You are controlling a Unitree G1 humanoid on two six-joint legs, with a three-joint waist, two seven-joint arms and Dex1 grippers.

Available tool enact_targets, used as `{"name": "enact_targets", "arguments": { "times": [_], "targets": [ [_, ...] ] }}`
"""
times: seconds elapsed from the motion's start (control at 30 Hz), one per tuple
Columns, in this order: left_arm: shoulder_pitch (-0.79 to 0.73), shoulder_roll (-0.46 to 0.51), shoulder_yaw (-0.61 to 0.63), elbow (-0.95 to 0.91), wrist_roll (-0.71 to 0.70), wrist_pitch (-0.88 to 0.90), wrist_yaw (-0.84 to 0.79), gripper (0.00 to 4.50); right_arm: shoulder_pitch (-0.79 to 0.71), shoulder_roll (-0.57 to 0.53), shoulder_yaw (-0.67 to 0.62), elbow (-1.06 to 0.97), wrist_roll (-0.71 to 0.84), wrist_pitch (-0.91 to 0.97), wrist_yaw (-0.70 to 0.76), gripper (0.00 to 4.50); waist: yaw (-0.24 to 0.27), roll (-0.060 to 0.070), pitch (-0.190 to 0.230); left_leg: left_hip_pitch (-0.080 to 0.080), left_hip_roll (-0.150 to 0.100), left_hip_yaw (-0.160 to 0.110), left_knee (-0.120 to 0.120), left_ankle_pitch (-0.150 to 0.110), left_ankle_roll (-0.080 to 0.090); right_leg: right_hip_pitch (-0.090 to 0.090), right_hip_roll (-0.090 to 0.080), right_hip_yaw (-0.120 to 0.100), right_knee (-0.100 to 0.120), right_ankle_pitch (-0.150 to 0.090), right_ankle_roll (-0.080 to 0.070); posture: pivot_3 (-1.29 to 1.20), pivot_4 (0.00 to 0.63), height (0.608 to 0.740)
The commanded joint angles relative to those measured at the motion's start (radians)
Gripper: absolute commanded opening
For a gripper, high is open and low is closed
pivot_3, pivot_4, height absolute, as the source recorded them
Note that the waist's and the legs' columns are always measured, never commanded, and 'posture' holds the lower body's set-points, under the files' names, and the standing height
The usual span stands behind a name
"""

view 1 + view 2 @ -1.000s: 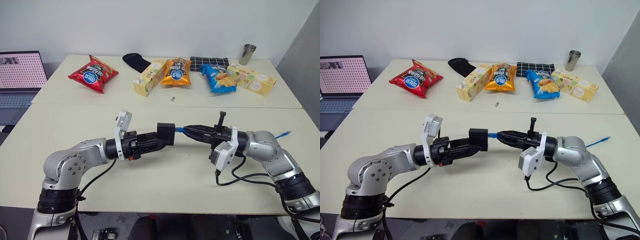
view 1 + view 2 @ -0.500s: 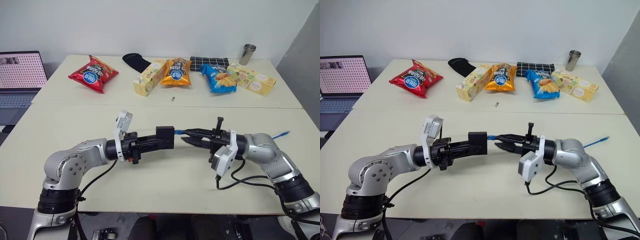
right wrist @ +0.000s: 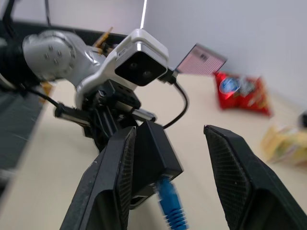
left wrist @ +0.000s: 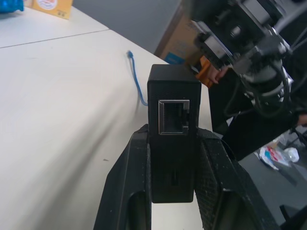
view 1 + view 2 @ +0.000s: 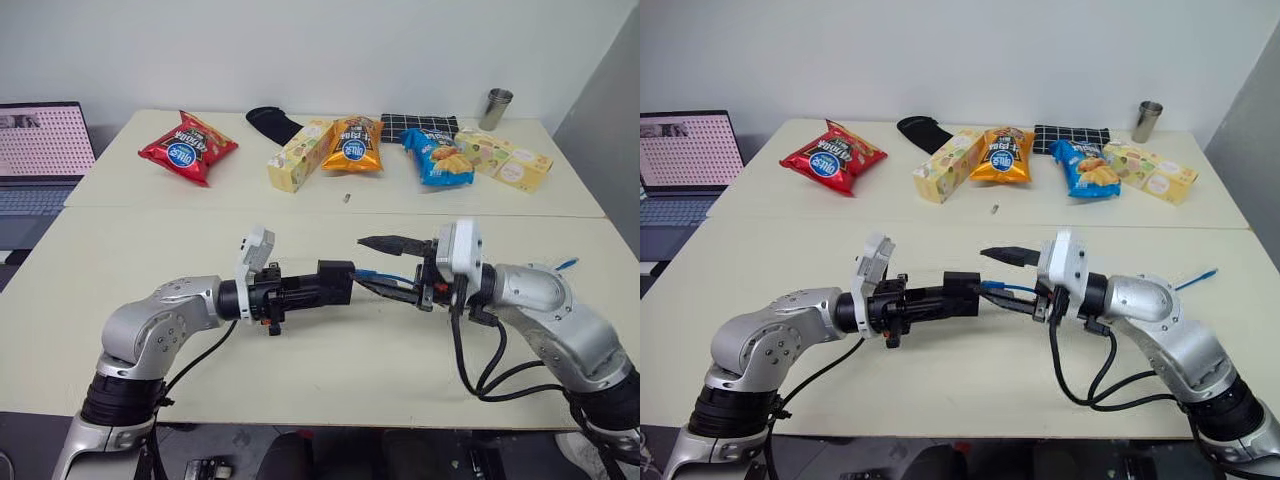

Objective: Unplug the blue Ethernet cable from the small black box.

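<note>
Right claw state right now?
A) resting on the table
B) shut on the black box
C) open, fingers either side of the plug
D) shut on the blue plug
C: the right claw has its fingers spread apart with the cable's plug between them, at the box held in the left claw.

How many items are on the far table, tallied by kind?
Snack bags: 3, red, orange, blue
Snack boxes: 2, one left of the orange bag, one at the right end
Black cloth item: 1
Black white-checked pouch: 1
Metal cup: 1
Small unidentified object: 1
Total: 9
</note>
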Motion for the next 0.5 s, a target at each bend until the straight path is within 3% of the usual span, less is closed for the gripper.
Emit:
{"name": "enact_targets", "arguments": {
  "times": [0.03, 0.5],
  "targets": [
    [-0.006, 0.014, -0.014, -0.035, 0.021, -0.060, -0.062, 0.80, -0.028, 0.007, -0.070, 0.011, 0.204, 0.211, -0.009, 2.38, -0.001, 0.000, 0.000, 0.000, 0.000, 0.000, 0.000, 0.000, 0.000, 0.000, 0.000, 0.000, -0.001, 0.000, 0.000, 0.00, 0.150, 0.740],
    [0.002, 0.032, -0.027, -0.041, 0.053, -0.098, -0.115, 0.80, -0.048, 0.003, -0.106, 0.060, 0.201, 0.384, 0.118, 2.38, -0.001, 0.000, 0.000, 0.000, 0.000, 0.000, -0.001, 0.000, 0.001, 0.000, 0.000, 0.000, -0.001, 0.000, 0.000, 0.00, 0.150, 0.740]
  ]
}}
